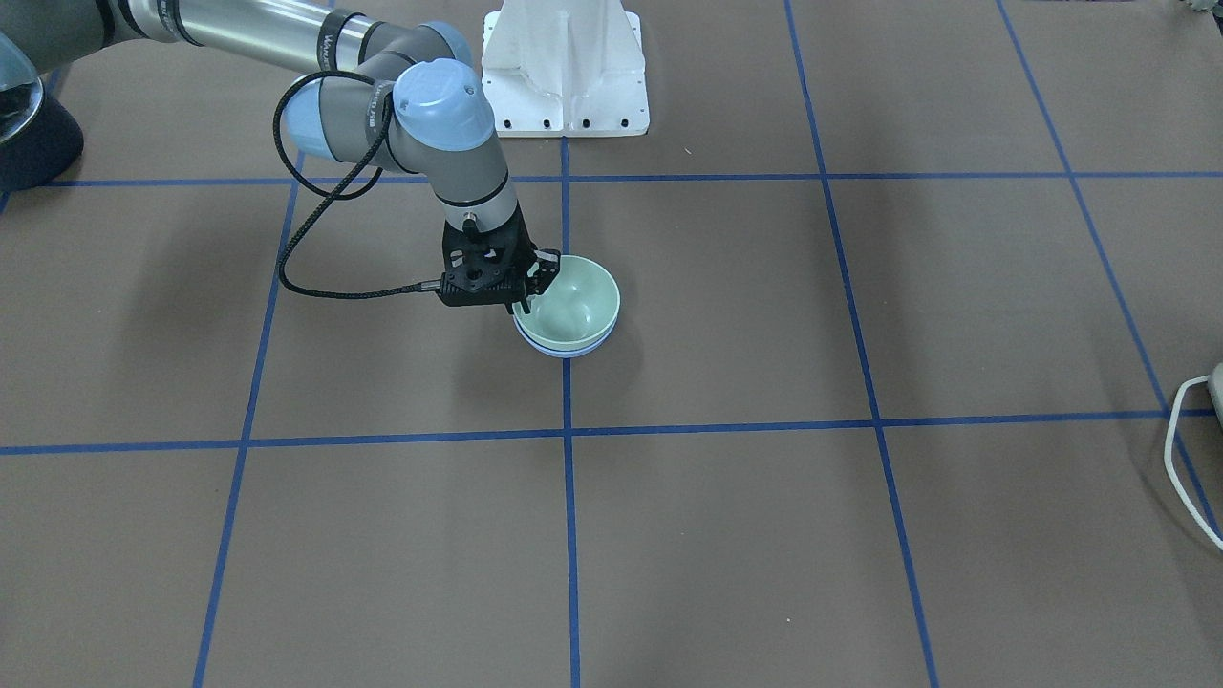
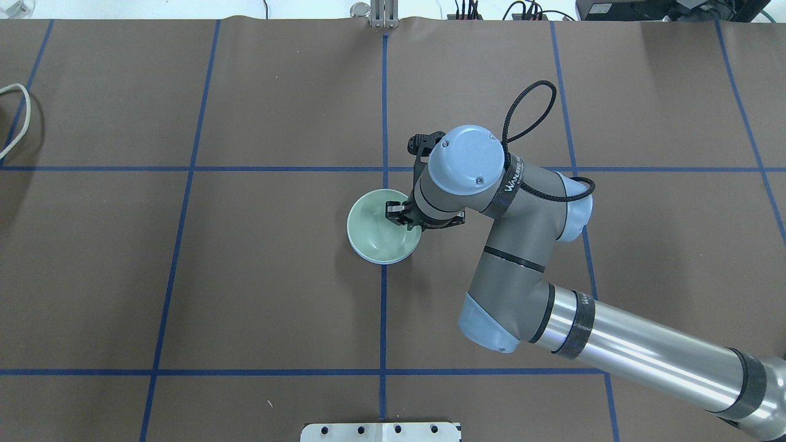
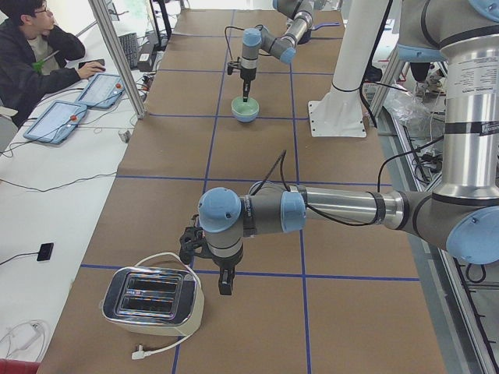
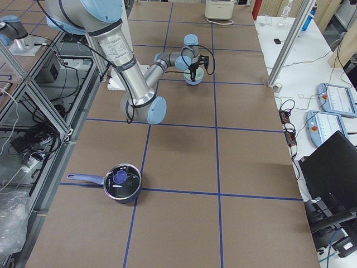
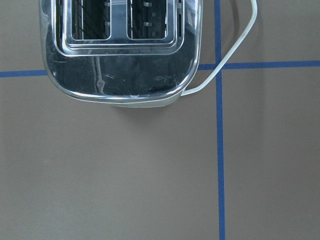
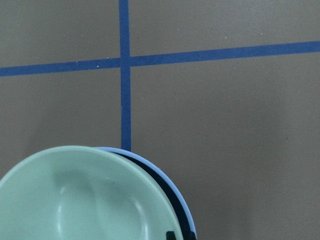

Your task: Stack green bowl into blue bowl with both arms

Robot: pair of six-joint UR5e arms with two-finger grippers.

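The pale mint-green bowl (image 1: 573, 304) sits inside the light blue bowl (image 1: 564, 351) at the table's middle; only a thin blue rim shows below it. In the right wrist view the green bowl (image 6: 85, 200) lies slightly tilted in the blue bowl (image 6: 172, 187). My right gripper (image 1: 531, 287) stands over the green bowl's rim on the robot's right side, just opening around that rim, one finger inside the bowl (image 2: 396, 212). My left gripper (image 3: 224, 285) hangs far off beside a toaster, holding nothing I can see; I cannot tell whether it is open or shut.
A chrome toaster (image 3: 152, 296) with a white cord stands at the table's left end, right under the left wrist camera (image 5: 120, 50). A lidded pot (image 4: 121, 181) sits at the right end. The white pedestal (image 1: 564, 67) stands behind the bowls.
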